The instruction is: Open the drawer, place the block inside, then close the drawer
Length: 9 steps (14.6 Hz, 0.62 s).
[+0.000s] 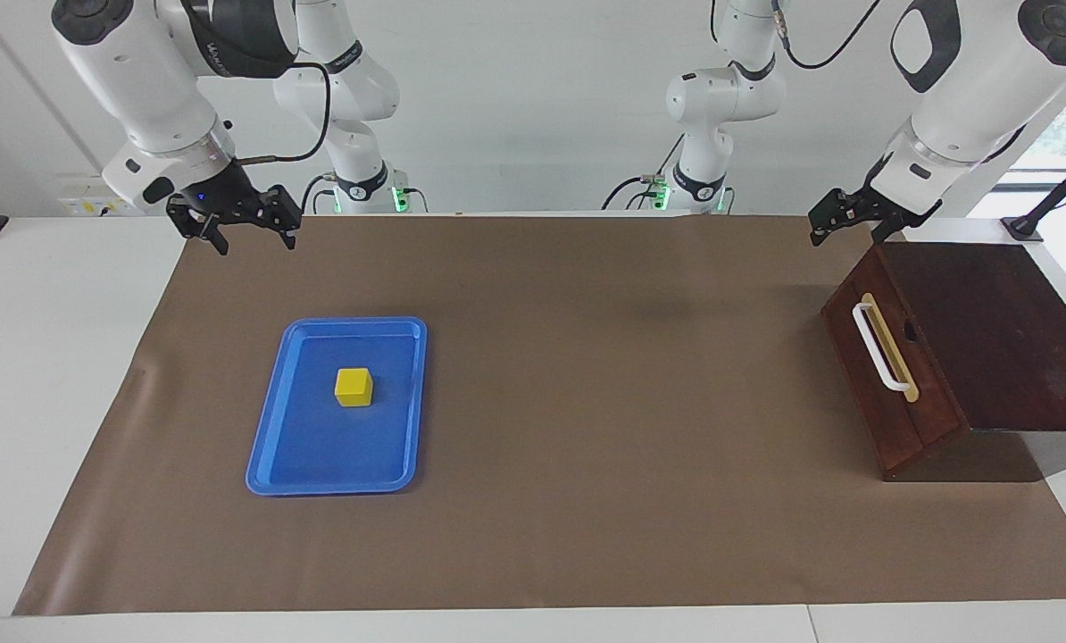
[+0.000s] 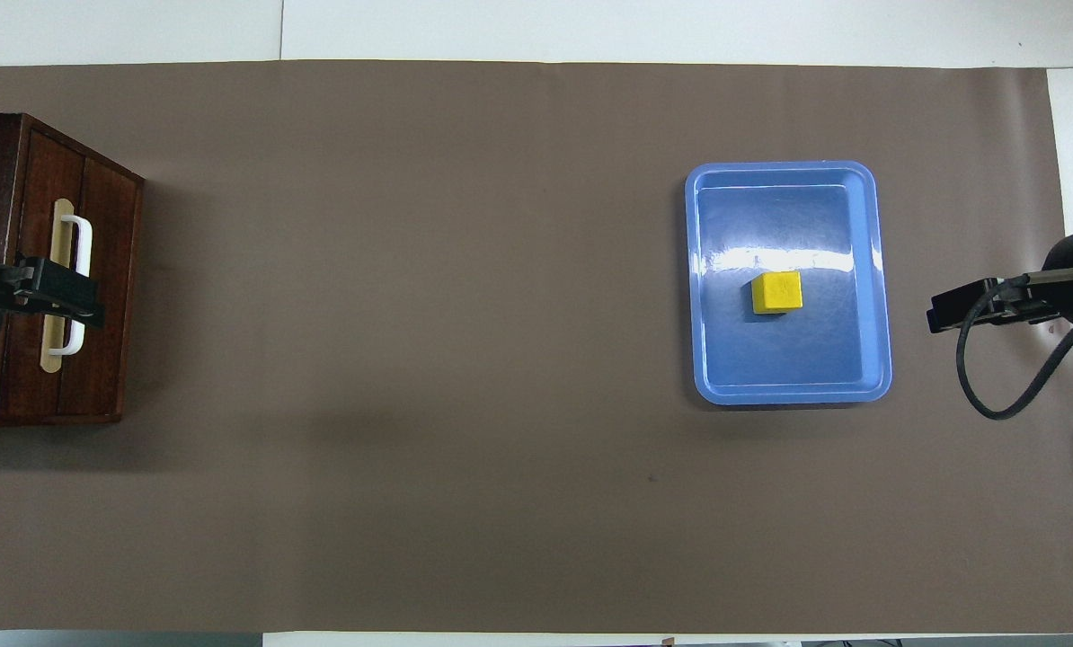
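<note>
2 grippers: both raised, nothing held.
L gripper (image 1: pixel 841 223): over drawer (image 1: pixel 890 384) box, fingers spread wide.
R gripper (image 1: pixel 247 230): fingers spread wide.
Drawer: closed.
Block (image 1: pixel 353 387): sat in blue tray (image 1: pixel 319 464).

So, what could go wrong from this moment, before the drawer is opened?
The left gripper is raised above the closed drawer; it could miss the thin white handle when it descends. A hard pull might drag the whole box along the brown mat. The block sits loose on the blue tray and could be knocked away.

Blue tray (image 1: pixel 270 455) lies on brown mat (image 1: pixel 587 357).
</note>
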Each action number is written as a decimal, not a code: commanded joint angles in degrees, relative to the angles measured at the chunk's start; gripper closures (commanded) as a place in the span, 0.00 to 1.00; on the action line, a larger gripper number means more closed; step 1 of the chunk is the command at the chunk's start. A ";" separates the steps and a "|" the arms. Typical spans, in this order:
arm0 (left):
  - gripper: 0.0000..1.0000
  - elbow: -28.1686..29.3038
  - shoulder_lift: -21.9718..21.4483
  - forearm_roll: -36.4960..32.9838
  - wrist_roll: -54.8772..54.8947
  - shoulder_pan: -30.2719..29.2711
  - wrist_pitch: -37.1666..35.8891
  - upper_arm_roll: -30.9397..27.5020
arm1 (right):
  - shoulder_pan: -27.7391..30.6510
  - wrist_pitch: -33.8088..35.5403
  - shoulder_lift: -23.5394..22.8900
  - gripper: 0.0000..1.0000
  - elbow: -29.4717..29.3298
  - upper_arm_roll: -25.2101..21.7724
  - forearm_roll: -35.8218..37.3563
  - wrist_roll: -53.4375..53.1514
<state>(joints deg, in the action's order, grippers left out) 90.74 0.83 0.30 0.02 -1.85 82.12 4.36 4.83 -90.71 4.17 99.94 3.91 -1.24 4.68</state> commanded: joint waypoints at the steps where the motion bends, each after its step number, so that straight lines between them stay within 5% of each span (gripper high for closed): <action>1: 0.00 0.05 -0.57 0.05 -0.29 0.18 -0.56 -0.05 | 0.26 0.45 0.57 0.00 0.52 0.04 -0.43 0.77; 9: 0.00 0.92 -1.01 -0.22 -0.29 0.18 0.05 -0.05 | 0.27 -2.96 0.49 0.00 0.26 -0.04 -1.13 4.55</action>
<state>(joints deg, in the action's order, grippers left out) 90.74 0.78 0.30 0.02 -1.85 82.12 4.36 4.83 -92.44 4.20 99.80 3.86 -1.26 7.06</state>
